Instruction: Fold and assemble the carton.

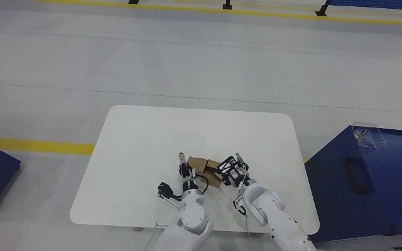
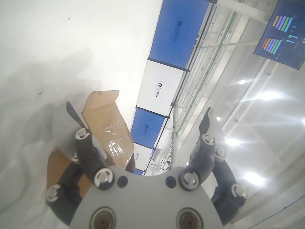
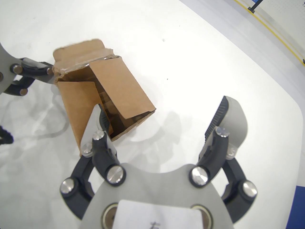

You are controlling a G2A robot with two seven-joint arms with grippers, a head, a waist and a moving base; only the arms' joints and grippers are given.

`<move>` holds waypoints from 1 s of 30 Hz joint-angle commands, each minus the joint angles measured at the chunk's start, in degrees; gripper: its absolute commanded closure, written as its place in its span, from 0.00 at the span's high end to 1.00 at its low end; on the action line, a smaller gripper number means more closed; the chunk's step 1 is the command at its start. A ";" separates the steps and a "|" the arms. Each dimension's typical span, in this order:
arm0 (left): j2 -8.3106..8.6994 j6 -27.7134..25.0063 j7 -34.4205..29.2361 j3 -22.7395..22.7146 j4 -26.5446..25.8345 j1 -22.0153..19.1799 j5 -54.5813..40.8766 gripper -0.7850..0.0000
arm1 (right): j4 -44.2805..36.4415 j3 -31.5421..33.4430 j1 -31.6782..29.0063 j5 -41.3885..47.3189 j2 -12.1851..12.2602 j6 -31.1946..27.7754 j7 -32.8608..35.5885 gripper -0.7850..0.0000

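My left pincer (image 2: 138,109) and right pincer (image 3: 160,107) are both wide, each with only one finger at the carton (image 3: 114,89). A push may slide it away or crush a flap (image 3: 76,106).

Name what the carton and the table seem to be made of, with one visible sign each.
Carton: brown cardboard, matte, likely corrugated; it has raw cut edges and creased flaps. A glossy strip on it looks like clear tape. Table: smooth white top, perhaps laminate or painted board; the look leaves it open.
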 commanded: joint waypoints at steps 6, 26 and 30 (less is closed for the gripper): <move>0.17 -7.83 -1.48 -2.47 -3.03 1.40 2.97 1.00 | 0.75 -0.43 0.51 -0.13 -0.32 -0.18 0.10 1.00; 0.98 -2.44 -18.67 -4.63 -11.64 6.34 3.73 1.00 | -2.60 6.06 -1.55 1.27 0.88 -7.53 3.03 1.00; 0.70 0.56 -18.28 -4.31 -12.08 6.32 3.65 1.00 | -7.89 12.55 -5.47 3.87 2.47 -15.67 4.90 1.00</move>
